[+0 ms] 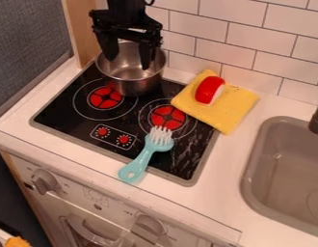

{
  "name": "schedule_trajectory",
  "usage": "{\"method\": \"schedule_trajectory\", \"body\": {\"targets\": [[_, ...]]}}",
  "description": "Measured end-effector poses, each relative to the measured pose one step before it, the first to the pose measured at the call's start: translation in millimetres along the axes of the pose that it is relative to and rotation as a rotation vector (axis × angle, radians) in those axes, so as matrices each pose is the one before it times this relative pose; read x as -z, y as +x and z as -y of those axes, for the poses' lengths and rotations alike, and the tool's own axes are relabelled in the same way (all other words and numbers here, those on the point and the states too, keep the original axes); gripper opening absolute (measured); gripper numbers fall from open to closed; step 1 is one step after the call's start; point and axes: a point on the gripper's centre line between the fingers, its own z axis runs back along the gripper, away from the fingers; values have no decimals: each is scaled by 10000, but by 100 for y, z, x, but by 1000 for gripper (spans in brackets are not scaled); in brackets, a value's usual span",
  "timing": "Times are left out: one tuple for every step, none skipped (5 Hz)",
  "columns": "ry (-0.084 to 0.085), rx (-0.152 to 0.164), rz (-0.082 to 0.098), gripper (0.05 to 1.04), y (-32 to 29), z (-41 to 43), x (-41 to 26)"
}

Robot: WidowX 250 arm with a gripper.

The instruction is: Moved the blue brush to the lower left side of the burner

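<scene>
The black gripper [128,54] hangs over the metal pot at the top left of the stove, its two fingers spread apart with nothing visible between them. A light blue brush [146,155] lies well below and apart from it, on the lower part of the black stovetop. Its white bristles touch the lower edge of the right red burner [168,117], and its handle points down and left across the stove's front edge onto the white counter.
A metal pot [137,80] stands at the stove's back, behind the burners. Right of it, a yellow cloth [228,109] carries a red and white toy [209,90]. A grey sink [282,164] is at the right, with a dark faucet [317,118] at its edge. White tiles rise behind.
</scene>
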Motion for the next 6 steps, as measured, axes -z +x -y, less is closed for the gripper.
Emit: {"method": "schedule_trajectory", "body": {"targets": [[-166, -19, -380, 1001, -483, 243, 1251], [-732, 332, 66, 1001, -367, 919, 148], [460, 1171, 36, 1001, -3424, 1496, -1302], [-29, 965, -279, 1001, -3221, 1829, 264], [34, 688, -438, 1001, -1295, 1453, 1987], [-11, 25, -380, 1001, -404, 582, 2283]]}}
